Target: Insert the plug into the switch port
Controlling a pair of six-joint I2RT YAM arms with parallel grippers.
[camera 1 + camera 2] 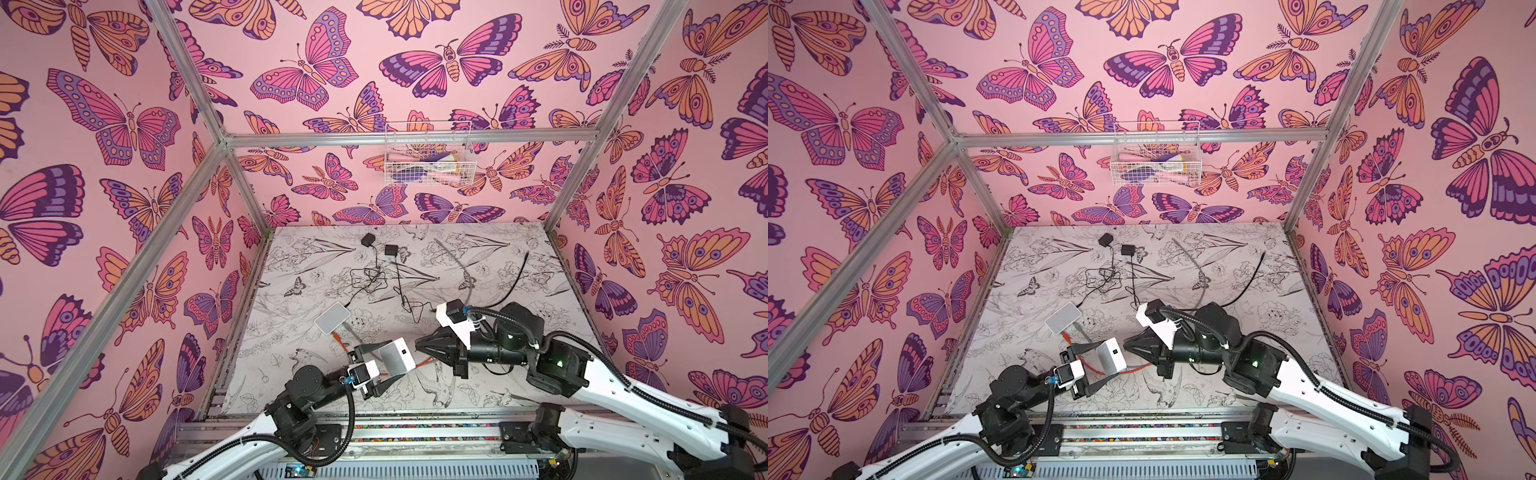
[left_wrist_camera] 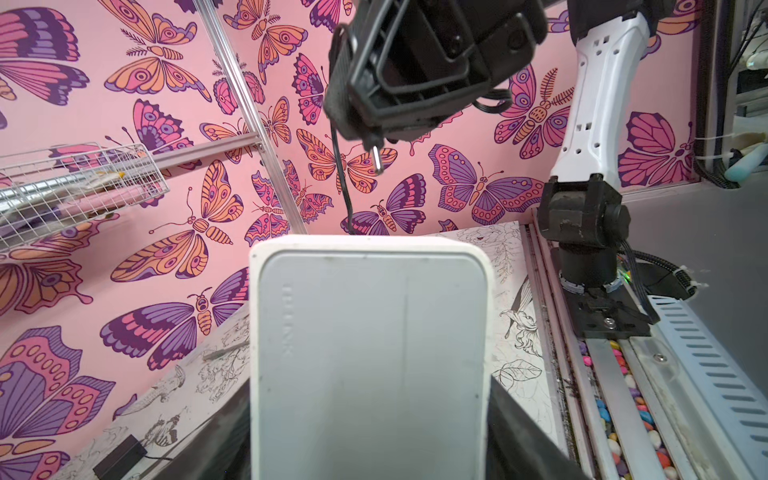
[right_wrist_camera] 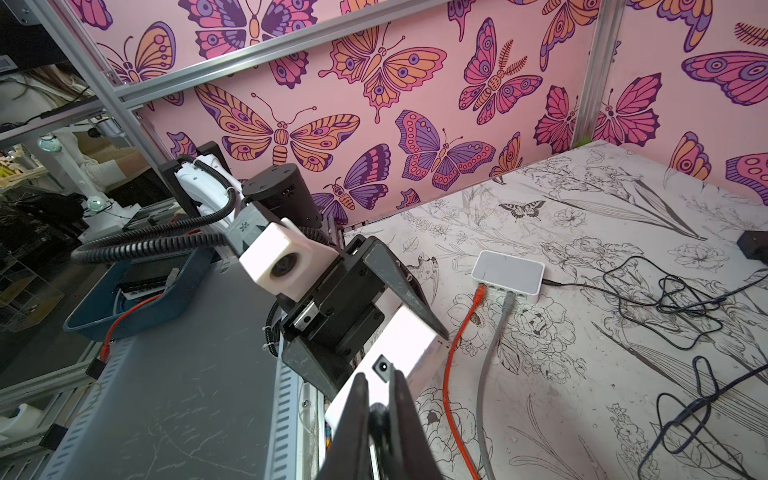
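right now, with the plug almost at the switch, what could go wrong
The plug in the right gripper sits close to the small round port but not in it; slightly off line, its tip may hit the casing.
The switch is held up only by the left gripper; a push could tilt or slide it.
The plug's black cable trails toward a tangle on the table and may snag.

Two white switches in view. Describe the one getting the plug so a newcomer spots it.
Look at the near edge of the flower-print table, around its middle. There the left claw holds a white network switch off the surface, its round power port facing the right claw. The other switch lies flat farther back with an orange cable and a grey cable plugged in.
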